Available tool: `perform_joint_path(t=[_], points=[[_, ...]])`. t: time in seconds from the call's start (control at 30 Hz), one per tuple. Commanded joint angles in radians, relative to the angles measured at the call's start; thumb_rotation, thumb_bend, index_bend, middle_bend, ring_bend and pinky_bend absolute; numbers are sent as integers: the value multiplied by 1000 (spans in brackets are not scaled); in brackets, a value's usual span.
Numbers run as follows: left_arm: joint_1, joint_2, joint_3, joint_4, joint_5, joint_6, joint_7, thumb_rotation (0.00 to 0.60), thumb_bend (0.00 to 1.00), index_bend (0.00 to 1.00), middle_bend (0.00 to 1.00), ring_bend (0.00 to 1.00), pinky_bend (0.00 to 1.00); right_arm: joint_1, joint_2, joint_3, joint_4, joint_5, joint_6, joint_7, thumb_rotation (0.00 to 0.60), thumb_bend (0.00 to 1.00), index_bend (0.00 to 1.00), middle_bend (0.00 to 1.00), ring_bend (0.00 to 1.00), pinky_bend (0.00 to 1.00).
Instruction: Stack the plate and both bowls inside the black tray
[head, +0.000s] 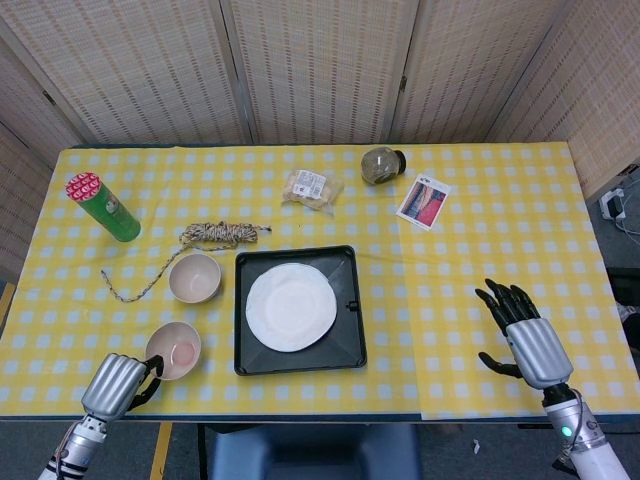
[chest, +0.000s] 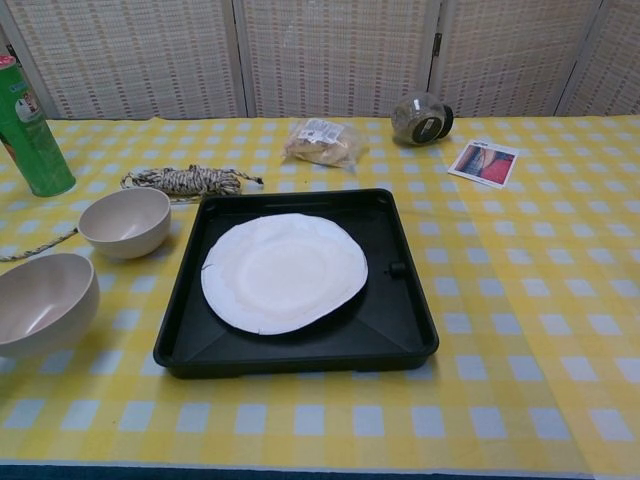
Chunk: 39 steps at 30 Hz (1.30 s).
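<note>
A white plate (head: 291, 306) (chest: 284, 270) lies inside the black tray (head: 300, 363) (chest: 410, 330) at the table's middle. One beige bowl (head: 195, 277) (chest: 125, 222) stands just left of the tray. My left hand (head: 113, 386) grips the rim of the second beige bowl (head: 175, 350) (chest: 40, 300), which sits near the front edge, left of the tray and tipped slightly. The chest view does not show this hand. My right hand (head: 524, 335) hovers over the table's right front with fingers spread, holding nothing.
A green can (head: 103, 208) (chest: 27, 125) stands far left. Behind the bowls lies a coil of rope (head: 215, 235) (chest: 185, 181). A snack packet (head: 311, 189), a jar (head: 381, 165) on its side and a picture card (head: 424, 201) lie behind the tray.
</note>
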Motion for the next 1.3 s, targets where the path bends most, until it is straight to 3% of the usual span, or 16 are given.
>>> perform_joint_path(t=[0.03,0.33,0.63,0.97,1.3], points=[[-3,4,-2,-16,4,4,2,600,462,625,1000,958,1000,-2,3,2,-2,-2,6,3,600,251,5,0,0,0],[-38,44,-42,-157,22,7,136,600,462,625,1000,962,1000,-7,10,-2,-7,-18,17,14,600,251,5,0,0,0],[-130,55,-114,-279,19,-73,236,600,463,626,1000,962,1000,-21,17,-2,-18,-35,48,17,600,251,5,0,0,0],[-240,-49,-194,-293,-92,-220,354,600,464,625,1000,962,1000,-35,47,6,-24,-23,70,61,600,251,5,0,0,0],[-328,-162,-227,-254,-146,-302,441,600,464,625,1000,962,1000,-54,65,13,-23,1,83,76,600,251,5,0,0,0]])
